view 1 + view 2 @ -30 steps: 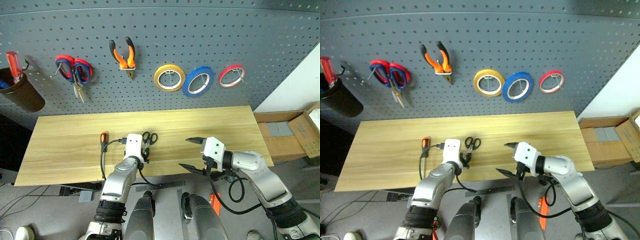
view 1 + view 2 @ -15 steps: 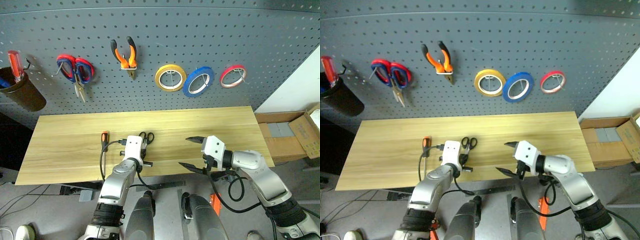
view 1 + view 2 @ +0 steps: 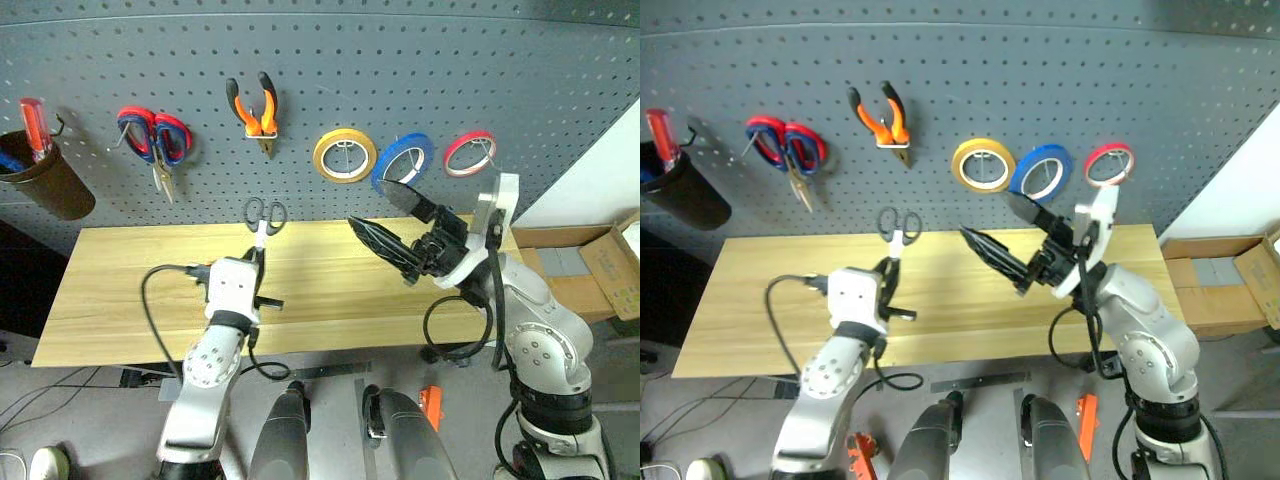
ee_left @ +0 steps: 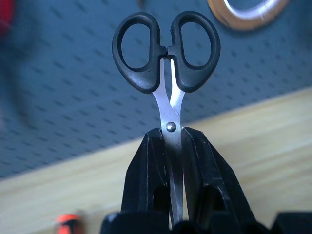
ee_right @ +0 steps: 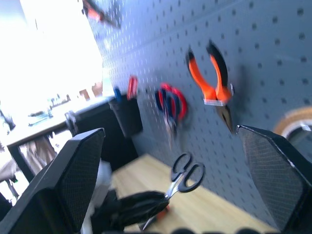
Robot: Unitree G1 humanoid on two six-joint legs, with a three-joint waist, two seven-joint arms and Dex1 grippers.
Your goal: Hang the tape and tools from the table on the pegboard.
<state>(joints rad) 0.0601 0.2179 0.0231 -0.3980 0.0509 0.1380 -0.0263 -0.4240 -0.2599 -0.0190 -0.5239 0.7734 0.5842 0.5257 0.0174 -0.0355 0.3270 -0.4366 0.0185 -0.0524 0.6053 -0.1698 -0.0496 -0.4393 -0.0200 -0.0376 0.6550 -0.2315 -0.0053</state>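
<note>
- While the left claw (image 3: 258,243) is pinched shut on the blades of the small black-handled scissors (image 3: 264,214), the handles stand up above it, in front of the lower part of the pegboard (image 3: 320,90) and above the bench (image 3: 130,290).
- In the left wrist view the black fingers (image 4: 146,180) clamp the blades just below the pivot, both handle loops free and pointing up.
- The right claw (image 3: 393,222) is spread wide and empty, raised over the bench near the blue roll of tape (image 3: 401,162).
- That blue roll already hangs on the pegboard between a yellow roll (image 3: 345,155) and a red roll (image 3: 469,152); the orange-handled pliers (image 3: 259,111) hang further left, beside red-and-blue scissors (image 3: 153,142).
- The orange-and-black screwdriver (image 4: 68,222) lies on the bench below the left claw, seen in the left wrist view.
- Handling judgement: the scissors look light and stiff, with smooth metal blades that could slip or twist in a narrow pinch. Holding near the pivot seems sound, as it leaves a loop open for a hook.
- The likely step in hand is carrying the scissors to a free hook; a loop must be lined up squarely, since a small tilt could miss the hook.
- The screwdriver looks slim and apt to roll; its handle seems the best place to grip.
</note>
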